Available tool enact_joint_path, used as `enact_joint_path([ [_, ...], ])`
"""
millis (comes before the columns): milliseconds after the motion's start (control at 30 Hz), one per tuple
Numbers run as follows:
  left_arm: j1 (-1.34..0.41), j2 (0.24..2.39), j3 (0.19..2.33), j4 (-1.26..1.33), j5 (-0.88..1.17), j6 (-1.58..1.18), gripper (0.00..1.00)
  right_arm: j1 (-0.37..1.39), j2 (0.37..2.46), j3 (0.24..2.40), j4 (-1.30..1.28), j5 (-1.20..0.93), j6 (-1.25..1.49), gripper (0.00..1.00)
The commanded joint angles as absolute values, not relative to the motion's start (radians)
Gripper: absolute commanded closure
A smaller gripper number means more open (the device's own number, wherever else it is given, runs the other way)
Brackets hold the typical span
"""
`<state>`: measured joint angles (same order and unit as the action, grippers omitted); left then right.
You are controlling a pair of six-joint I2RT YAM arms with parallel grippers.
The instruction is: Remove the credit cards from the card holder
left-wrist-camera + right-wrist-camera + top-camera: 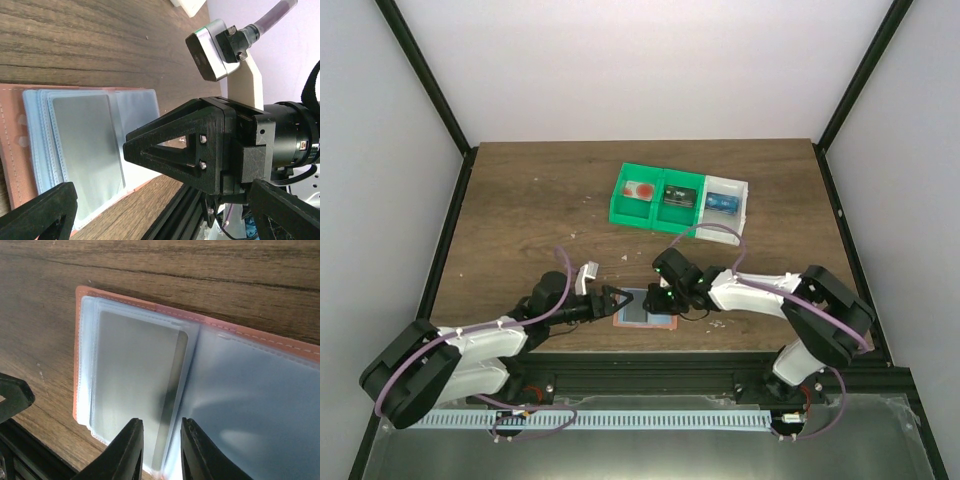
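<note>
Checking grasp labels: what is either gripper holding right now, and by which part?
Left gripper is open, holding nothing. Right gripper straddles one end of the grey card; a pinch cannot be told.

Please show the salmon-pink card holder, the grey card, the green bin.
Salmon-pink flat card holder [10, 170]: left wrist view, bare cover.
Grey flat card [135, 380]: right wrist view, face middle.
Green plastic bin [628, 214]: top view, front wall.

Wooden table [520, 210]: card holder [642, 309], bins [658, 217].
</note>
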<state>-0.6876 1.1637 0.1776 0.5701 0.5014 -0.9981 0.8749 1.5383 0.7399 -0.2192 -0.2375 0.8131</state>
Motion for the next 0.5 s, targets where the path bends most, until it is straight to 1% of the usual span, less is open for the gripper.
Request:
enact_joint_path([
  [0, -0.685, 1.154, 0.162, 0.571, 0.499, -0.992, 0.04, 0.882, 1.567, 0.767, -0.196, -0.231, 0.812, 0.78],
  [100, -0.685, 1.155, 0.158, 0.578, 0.504, -0.997, 0.04, 0.882, 1.578, 0.759, -0.187, -0.235, 0.81, 0.81],
  [367, -0.685, 1.166, 0.16, 0.588, 0.508, -1.005, 0.04, 0.882, 1.591, 0.729, -0.183, -0.204, 0.801, 0.97],
  [467, -0.686, 1.174, 0.16, 0.619, 0.515, -1.01, 0.04, 0.882, 1.598, 0.717, -0.173, -0.205, 0.801, 0.99],
])
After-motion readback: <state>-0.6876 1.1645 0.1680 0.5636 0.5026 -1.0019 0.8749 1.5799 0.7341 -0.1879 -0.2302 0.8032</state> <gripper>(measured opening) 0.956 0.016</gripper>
